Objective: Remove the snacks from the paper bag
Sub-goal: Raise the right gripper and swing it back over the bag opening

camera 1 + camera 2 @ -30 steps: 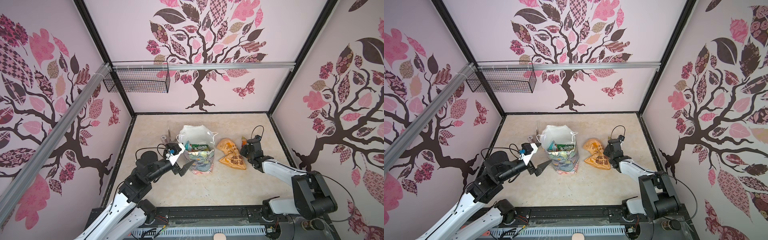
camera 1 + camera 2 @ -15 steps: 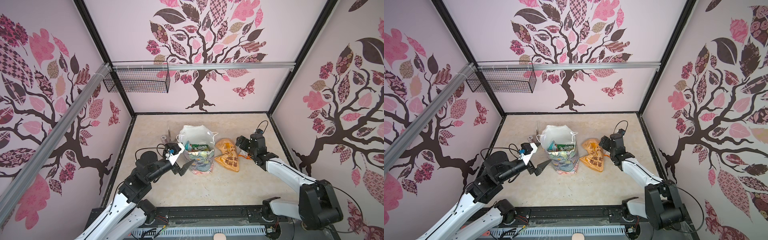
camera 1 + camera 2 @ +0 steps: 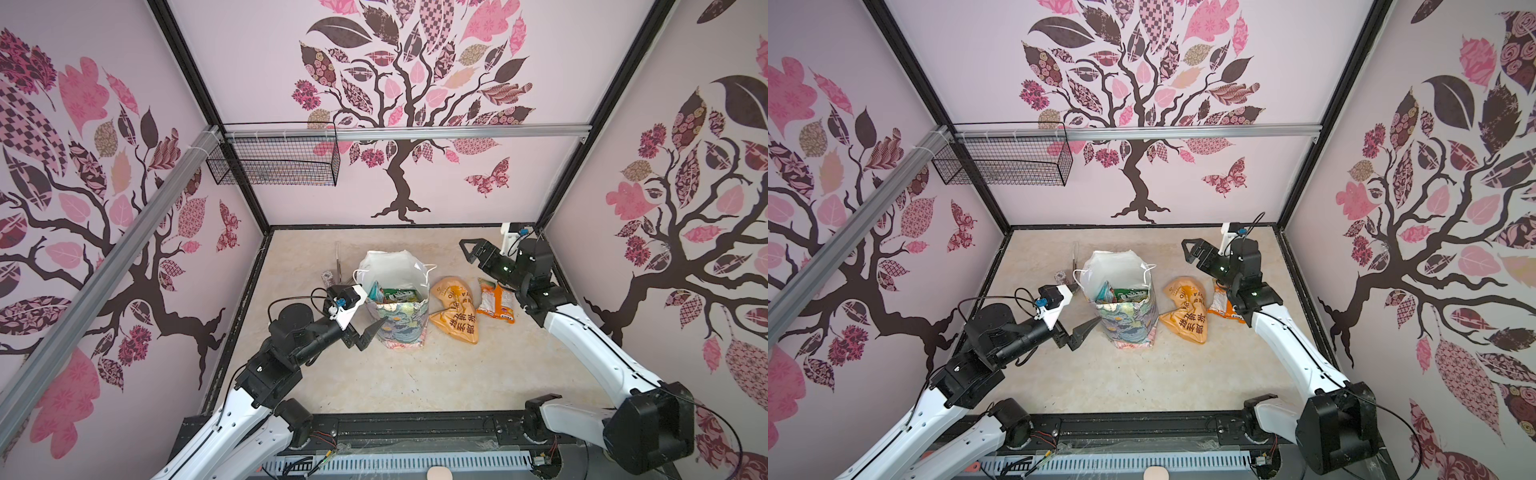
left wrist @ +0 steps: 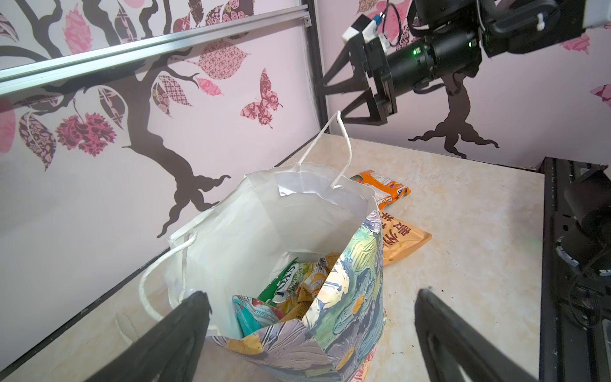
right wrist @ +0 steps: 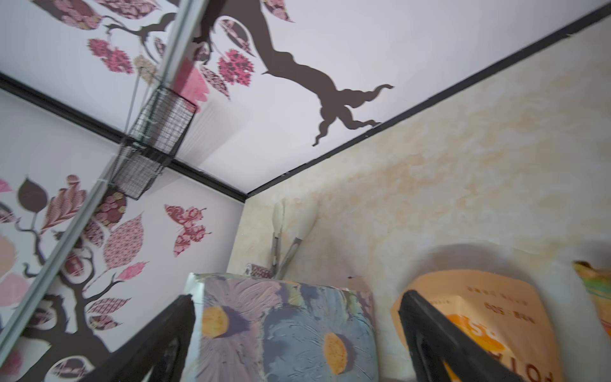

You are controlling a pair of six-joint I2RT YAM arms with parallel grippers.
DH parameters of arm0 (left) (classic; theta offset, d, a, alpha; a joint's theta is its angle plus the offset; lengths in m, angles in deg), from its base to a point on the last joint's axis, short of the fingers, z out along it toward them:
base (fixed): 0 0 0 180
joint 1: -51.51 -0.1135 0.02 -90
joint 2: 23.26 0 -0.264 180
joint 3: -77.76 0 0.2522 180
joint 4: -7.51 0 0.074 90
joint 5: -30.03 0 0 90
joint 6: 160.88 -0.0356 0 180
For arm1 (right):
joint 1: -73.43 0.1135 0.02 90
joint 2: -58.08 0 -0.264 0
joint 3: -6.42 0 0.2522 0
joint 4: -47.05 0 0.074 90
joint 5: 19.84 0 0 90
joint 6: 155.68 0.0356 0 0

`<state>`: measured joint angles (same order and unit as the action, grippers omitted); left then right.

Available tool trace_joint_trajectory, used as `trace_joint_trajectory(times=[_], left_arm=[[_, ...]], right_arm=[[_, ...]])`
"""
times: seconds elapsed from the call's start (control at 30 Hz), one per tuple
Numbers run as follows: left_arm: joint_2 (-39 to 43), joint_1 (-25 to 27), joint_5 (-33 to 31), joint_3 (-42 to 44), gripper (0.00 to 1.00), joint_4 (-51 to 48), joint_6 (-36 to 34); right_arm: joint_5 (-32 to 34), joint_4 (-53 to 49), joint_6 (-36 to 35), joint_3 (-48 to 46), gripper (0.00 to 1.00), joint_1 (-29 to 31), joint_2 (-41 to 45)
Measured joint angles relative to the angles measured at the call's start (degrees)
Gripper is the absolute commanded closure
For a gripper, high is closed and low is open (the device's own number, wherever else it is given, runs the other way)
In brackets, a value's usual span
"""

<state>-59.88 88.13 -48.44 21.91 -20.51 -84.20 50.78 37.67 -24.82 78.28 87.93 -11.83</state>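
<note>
While the upright floral paper bag (image 3: 401, 324) with white cord handles stands mid-table, the large orange crinkly packet (image 3: 455, 311) with dark Chinese characters lies flat just right of it. A smaller orange-white packet (image 3: 496, 301) lies further right, uncovered now that the right gripper (image 4: 330, 102) has let go and risen toward the far right, jaws wide and empty. Two snacks are out; a green packet (image 4: 281, 284) and a teal-red packet (image 4: 254, 312) remain inside. The left gripper (image 4: 312, 296) waits open at the bag's near-left corner.
</note>
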Motion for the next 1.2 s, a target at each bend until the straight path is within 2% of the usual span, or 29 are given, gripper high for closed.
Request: trace_joint_trajectory(times=[0.3,0.63,0.8,0.97,1.2], left_arm=[[0.0,0.0,-1.2,0.0,0.02,-0.2,0.0],[0.0,0.0,-2.3,0.0,0.02,-0.5,0.0],[0.0,0.0,-2.4,0.0,0.02,-0.6,0.0],[0.0,0.0,-2.4,0.0,0.02,-0.8,0.0],[0.0,0.0,-2.5,0.0,0.02,-0.9,0.0]], right_arm=[[-4.9,-10.2,-9.6,21.6,0.01,11.5,-8.3],[-5.7,-22.6,-17.7,35.9,0.01,20.0,-17.7],[1.1,-33.8,-24.6,44.9,0.01,26.6,-24.6],[7.8,-44.6,-29.4,52.9,0.00,30.0,-32.1],[11.1,-50.7,-31.0,52.1,0.00,29.9,-35.6]])
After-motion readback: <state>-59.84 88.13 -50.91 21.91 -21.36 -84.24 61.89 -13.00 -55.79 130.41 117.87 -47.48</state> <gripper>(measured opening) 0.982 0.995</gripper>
